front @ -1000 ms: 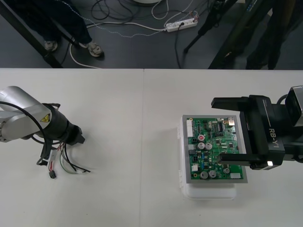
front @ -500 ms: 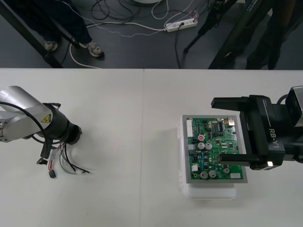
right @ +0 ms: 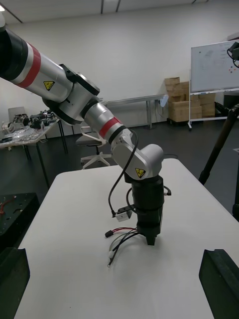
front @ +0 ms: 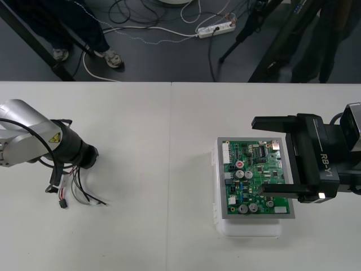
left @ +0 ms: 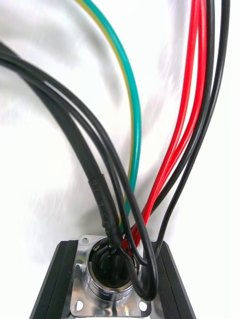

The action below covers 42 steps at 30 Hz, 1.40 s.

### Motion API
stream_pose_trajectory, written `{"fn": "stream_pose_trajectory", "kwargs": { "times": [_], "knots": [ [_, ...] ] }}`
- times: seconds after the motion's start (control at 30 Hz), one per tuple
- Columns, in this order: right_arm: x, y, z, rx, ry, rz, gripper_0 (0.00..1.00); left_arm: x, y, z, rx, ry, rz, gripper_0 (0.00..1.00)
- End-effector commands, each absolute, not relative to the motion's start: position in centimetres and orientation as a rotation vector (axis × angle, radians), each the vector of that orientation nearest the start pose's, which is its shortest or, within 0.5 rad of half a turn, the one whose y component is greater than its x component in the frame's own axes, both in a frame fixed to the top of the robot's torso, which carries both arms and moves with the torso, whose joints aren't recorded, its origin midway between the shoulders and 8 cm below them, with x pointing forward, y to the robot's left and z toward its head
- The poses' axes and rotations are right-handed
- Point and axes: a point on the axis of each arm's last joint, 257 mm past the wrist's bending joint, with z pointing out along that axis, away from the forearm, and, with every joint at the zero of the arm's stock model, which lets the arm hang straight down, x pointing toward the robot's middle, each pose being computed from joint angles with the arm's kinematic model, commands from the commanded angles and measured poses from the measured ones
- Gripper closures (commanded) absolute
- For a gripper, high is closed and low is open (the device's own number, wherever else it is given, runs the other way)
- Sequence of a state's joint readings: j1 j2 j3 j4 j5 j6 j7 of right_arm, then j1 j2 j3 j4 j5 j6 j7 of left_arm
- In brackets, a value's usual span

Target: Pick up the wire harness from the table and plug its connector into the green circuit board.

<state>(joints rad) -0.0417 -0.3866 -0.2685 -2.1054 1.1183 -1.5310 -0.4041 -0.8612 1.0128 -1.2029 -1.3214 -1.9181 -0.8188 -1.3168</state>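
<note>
Even, diffuse light falls from overhead. The table (front: 141,169) is bright and pale, while the floor (front: 169,56) beyond its far edge is dim. Shadows are faint and soft-edged: a thin one lies under the wires (front: 79,189) at the table's left, and a pale grey one runs along the near edge of the white base (front: 251,230). In the left wrist view the table glares almost white behind the wires, with hazy grey shadows beside them, and the metal socket (left: 107,271) carries small bright highlights.
</note>
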Motion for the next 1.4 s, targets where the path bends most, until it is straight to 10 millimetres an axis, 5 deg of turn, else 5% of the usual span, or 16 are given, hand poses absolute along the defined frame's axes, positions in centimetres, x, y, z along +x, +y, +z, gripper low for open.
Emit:
{"fn": "stream_pose_trajectory", "kwargs": {
  "times": [0.03,0.53,1.03,1.4],
  "knots": [
    [26.6,-8.2,-3.1,-1.261,1.042,1.052,0.0,53.0,28.2,-30.2,-3.035,0.634,-0.735,1.0],
    [26.6,-8.2,-3.1,-1.261,1.042,1.052,0.0,52.8,28.9,-21.4,-3.27,0.309,-0.703,1.0],
    [26.6,-8.2,-3.1,-1.261,1.042,1.052,0.0,49.1,28.3,-15.0,-3.667,-0.279,-0.367,1.0],
    [26.6,-8.2,-3.1,-1.261,1.042,1.052,0.0,46.8,24.4,-12.3,-3.878,-0.7,-0.05,1.0]
  ]
}}
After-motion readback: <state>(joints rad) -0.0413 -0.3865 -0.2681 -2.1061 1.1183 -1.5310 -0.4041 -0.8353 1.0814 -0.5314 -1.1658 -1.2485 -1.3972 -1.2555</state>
